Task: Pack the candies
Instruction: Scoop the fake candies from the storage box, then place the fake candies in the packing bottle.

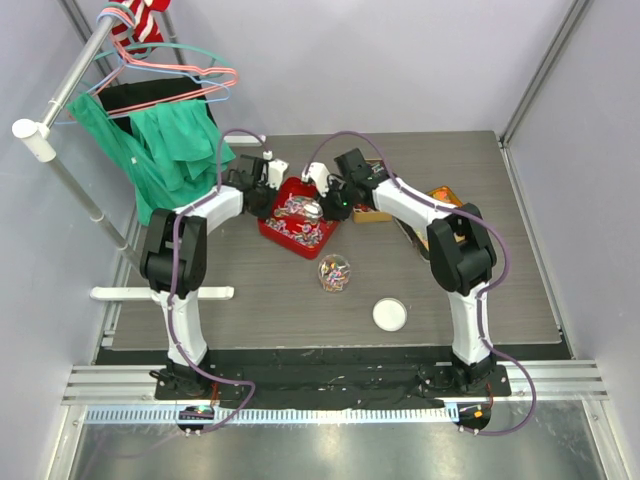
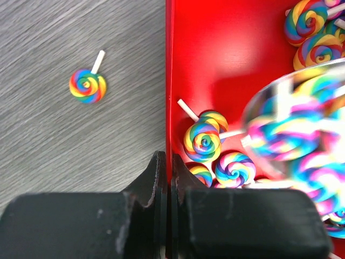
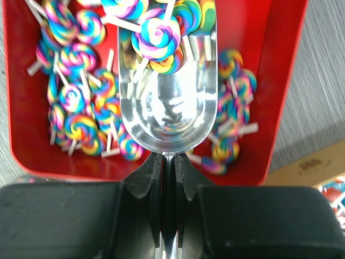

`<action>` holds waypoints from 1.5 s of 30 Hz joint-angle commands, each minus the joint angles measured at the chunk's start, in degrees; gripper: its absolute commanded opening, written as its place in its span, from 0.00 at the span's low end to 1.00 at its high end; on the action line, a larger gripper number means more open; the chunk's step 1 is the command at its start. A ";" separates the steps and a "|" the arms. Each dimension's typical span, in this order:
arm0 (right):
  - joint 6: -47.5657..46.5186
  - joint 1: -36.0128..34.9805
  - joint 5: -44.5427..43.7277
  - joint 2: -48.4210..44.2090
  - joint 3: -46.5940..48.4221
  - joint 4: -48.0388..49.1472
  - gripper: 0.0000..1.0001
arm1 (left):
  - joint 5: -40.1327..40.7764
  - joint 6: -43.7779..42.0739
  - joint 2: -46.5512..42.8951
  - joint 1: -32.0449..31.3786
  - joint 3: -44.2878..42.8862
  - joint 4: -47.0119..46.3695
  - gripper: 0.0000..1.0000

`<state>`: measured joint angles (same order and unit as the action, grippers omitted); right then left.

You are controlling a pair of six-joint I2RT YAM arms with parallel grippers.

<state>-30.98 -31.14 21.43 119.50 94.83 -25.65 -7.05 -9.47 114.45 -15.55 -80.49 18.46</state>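
Observation:
The candies (image 3: 75, 102) are rainbow-swirl lollipops on short white sticks, piled in a red tray (image 3: 280, 81). My right gripper (image 3: 168, 162) is shut on the handle of a shiny metal scoop (image 3: 170, 113), which hangs over the tray with a few lollipops (image 3: 156, 38) in its front end. My left gripper (image 2: 168, 162) is shut on the tray's left wall (image 2: 169, 81), one finger inside and one outside. One stray lollipop (image 2: 87, 84) lies on the table left of the tray. From above, both grippers (image 1: 272, 195) (image 1: 330, 200) meet at the tray (image 1: 285, 240).
A small clear jar (image 1: 334, 272) holding candies stands in front of the tray, with a white round lid (image 1: 390, 314) nearer the right arm's base. A cardboard box (image 1: 372, 212) and an orange pack (image 1: 445, 195) lie right of the tray. Green cloth (image 1: 170, 150) hangs from a rack at back left.

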 commanded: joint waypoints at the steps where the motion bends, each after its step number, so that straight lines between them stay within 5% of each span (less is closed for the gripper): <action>1: -0.74 0.90 1.42 -5.95 -1.65 2.80 0.01 | -1.47 3.94 -1.95 1.75 -1.95 -4.84 0.00; 23: -5.05 3.54 4.41 -23.87 -14.93 -1.77 0.01 | 4.68 4.90 3.85 2.72 -5.64 -2.73 0.03; 31: -11.90 3.71 4.06 -33.10 -22.31 -10.99 0.01 | 2.74 4.20 4.46 2.81 -5.82 -0.53 0.25; 43: -16.92 3.45 0.02 -42.95 -30.14 -20.66 0.01 | 2.22 4.03 1.31 2.81 -5.12 0.44 0.83; 45: -17.36 3.27 -1.90 -43.91 -30.92 -21.81 0.01 | 1.95 3.85 -0.19 2.81 -4.77 0.88 0.99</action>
<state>-46.15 -27.64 22.24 79.33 64.84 -45.01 -3.73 -5.23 119.20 -12.99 -84.38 18.31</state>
